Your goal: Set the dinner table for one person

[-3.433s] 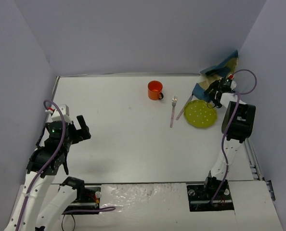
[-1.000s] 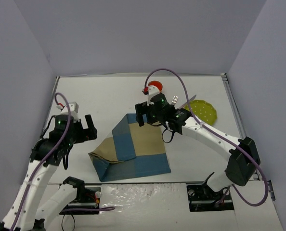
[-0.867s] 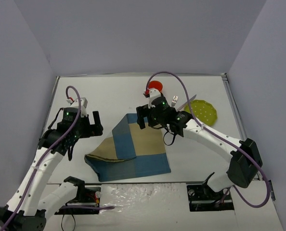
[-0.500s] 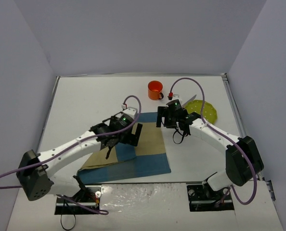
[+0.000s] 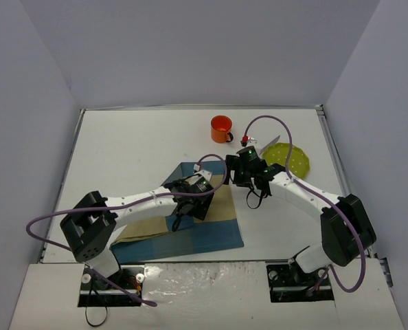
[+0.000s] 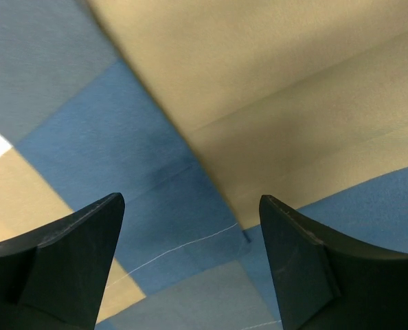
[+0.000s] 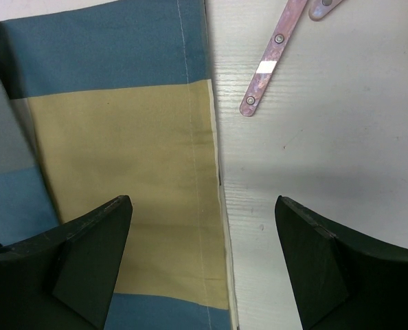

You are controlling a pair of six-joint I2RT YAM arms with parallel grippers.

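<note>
The blue-and-tan checked placemat (image 5: 211, 234) lies on the white dinner table (image 5: 121, 144) near its front edge, with its left part folded over itself. My left gripper (image 5: 198, 205) hovers open over the mat's middle; the left wrist view shows the mat (image 6: 211, 124) with a fold crease between my open left gripper's (image 6: 190, 275) jaws. My right gripper (image 5: 230, 173) is open at the mat's upper right edge. In the right wrist view the mat's (image 7: 121, 172) hemmed edge runs between my open right gripper's (image 7: 204, 268) jaws, with nothing held.
An orange mug (image 5: 221, 128) stands at the back centre. A yellow-green plate (image 5: 291, 160) lies at the right, with a knife (image 5: 271, 142) beside it. A pinkish cutlery handle (image 7: 273, 62) lies just right of the mat.
The right gripper dragged the placemat from the far right corner to the front centre and let it go. The left arm swung in from the left and now hovers over the mat.
</note>
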